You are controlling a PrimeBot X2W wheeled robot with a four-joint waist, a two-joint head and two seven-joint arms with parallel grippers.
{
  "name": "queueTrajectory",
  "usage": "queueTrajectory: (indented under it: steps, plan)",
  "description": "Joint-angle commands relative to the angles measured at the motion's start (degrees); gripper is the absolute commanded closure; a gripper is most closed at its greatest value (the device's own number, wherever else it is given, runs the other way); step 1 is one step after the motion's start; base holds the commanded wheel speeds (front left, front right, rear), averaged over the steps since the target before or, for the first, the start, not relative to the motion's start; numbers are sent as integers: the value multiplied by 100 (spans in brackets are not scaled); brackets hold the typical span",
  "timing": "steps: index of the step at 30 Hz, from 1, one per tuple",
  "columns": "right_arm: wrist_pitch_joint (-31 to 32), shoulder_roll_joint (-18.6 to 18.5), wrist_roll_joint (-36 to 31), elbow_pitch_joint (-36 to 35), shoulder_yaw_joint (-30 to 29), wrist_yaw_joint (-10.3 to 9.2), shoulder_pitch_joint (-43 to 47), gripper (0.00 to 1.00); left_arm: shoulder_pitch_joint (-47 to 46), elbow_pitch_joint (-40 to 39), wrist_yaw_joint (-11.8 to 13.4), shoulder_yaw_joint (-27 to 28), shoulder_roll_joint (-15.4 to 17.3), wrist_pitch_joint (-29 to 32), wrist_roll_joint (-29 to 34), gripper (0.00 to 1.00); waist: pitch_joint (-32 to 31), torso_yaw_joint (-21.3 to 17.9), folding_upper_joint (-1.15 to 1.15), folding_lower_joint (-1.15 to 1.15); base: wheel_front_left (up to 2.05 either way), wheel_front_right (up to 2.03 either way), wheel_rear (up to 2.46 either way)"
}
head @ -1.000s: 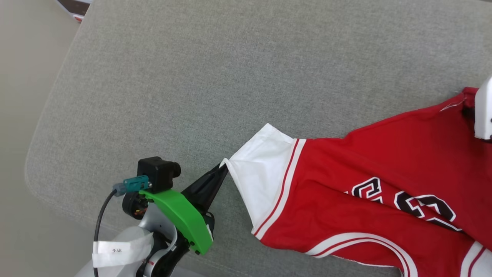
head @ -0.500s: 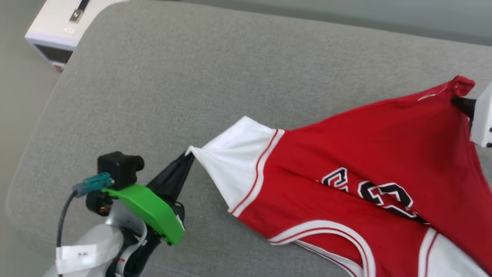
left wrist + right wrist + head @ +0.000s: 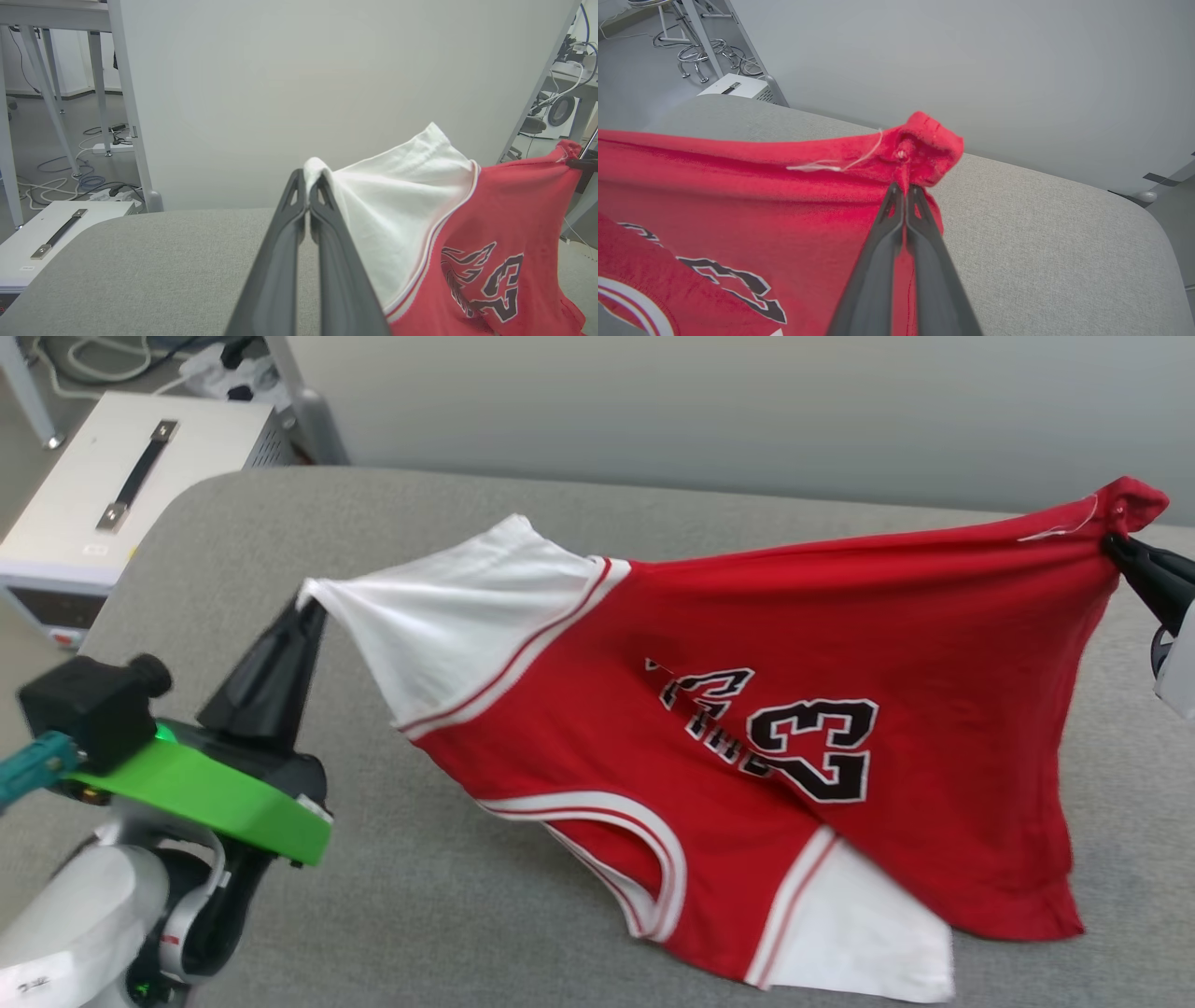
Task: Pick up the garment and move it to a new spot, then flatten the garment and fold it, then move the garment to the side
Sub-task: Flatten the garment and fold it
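**Fig.** Garment [image 3: 840,616] stretched betw. my two grippers above the grey cushion [image 3: 467,915], numeral side toward the head cam. My left gripper [image 3: 305,607] is closed on the tip of a white sleeve [image 3: 448,616]. My right gripper [image 3: 1113,546] is closed on a bunched red corner, w/ a loose white thread [image 3: 831,165] beside it. The garment's lower edge appears to rest on the cushion. A white box [image 3: 84,513] w/ handle stands beyond the cushion's left end.

I count one red jersey [image 3: 747,616] with two white sleeves [image 3: 448,607] [image 3: 859,933], two grippers, my left gripper [image 3: 303,607] and my right gripper [image 3: 1116,546], one grey cushion [image 3: 420,896], and one white handled case [image 3: 75,523] at upper left.
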Motion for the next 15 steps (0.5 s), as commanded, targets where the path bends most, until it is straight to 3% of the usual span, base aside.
queueTrajectory:
  steps: [1, 15]
  plan:
    - [-91, 24, -6, -115, -43, -5, 127, 100, -41, -103, 84, 137, 92, -73, 37, 100, -353, -335, 0, 0, 0, 0, 0]
    - [-484, 77, -77, -1180, -518, -5, 280, 100, -520, -1006, 508, 1093, 474, -274, 33, 100, -570, -807, 0, 0, 0, 0, 0]
